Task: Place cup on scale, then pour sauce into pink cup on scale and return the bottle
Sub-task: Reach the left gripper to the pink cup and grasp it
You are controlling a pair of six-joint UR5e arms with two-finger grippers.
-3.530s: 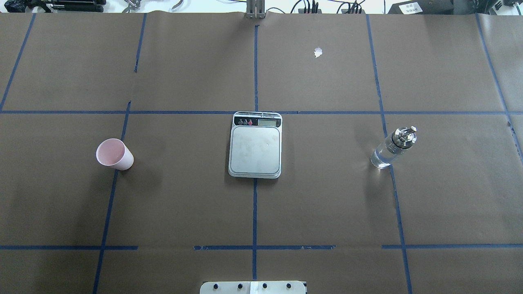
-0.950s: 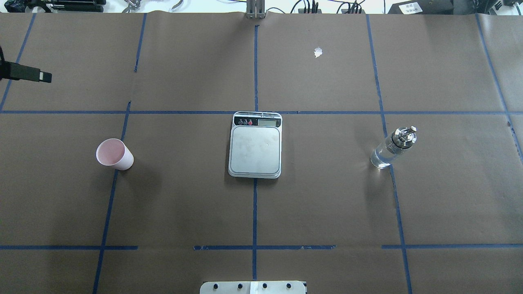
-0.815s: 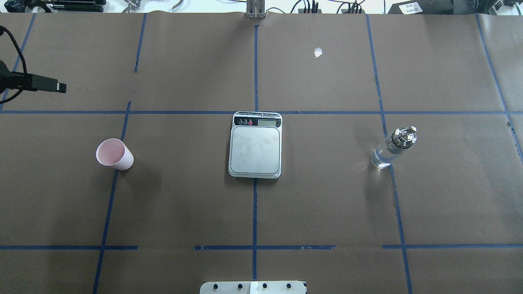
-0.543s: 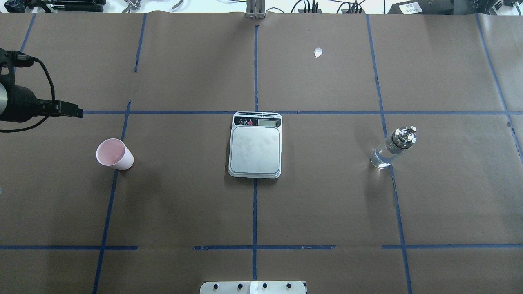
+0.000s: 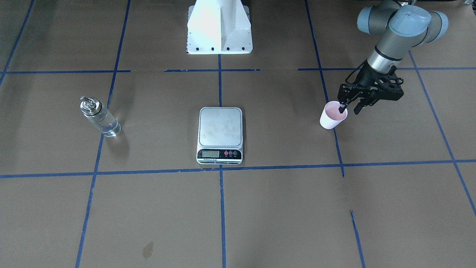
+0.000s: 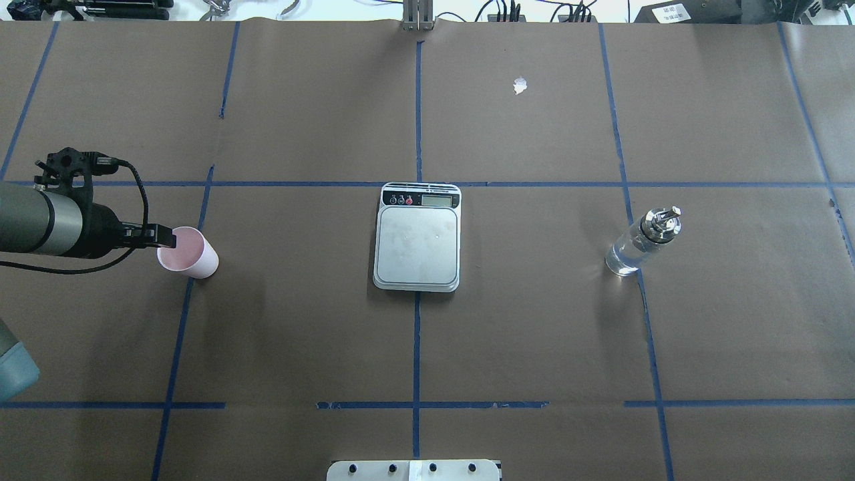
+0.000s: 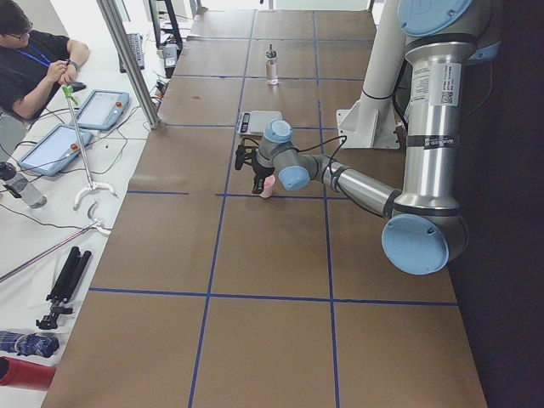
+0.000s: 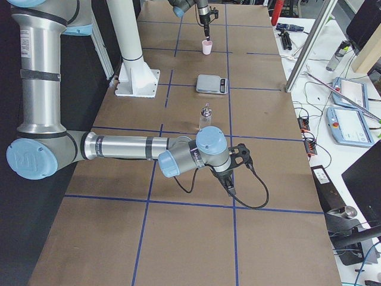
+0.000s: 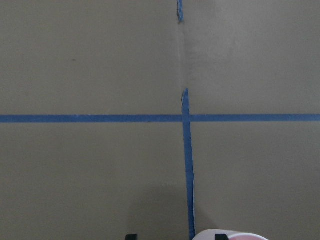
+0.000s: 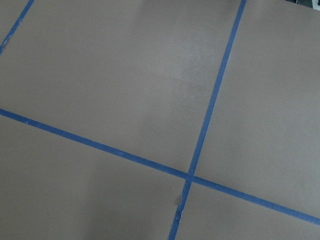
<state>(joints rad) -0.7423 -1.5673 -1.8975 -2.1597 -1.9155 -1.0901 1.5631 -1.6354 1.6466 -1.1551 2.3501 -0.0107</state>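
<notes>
The pink cup (image 5: 332, 118) stands upright on the brown table, on the robot's left, and also shows in the overhead view (image 6: 189, 252). My left gripper (image 5: 348, 109) is open at the cup's rim, with one finger over its mouth and the other outside its wall; overhead it (image 6: 163, 236) sits at the cup's left edge. The scale (image 6: 417, 246) lies bare at the table's middle. The glass bottle (image 6: 638, 247) of clear sauce stands on the robot's right. My right gripper (image 8: 229, 185) shows only in the exterior right view, low over the table; I cannot tell its state.
The white robot base (image 5: 219, 29) stands behind the scale. A small white scrap (image 6: 520, 85) lies on the far side of the table. A stain (image 5: 147, 250) marks the paper on the operators' side. An operator (image 7: 34, 68) sits beyond the table.
My left arm has come in from the overhead view's left edge and swung toward me and inward until its fingers reached the cup's rim. Cup, scale and bottle have not moved.
</notes>
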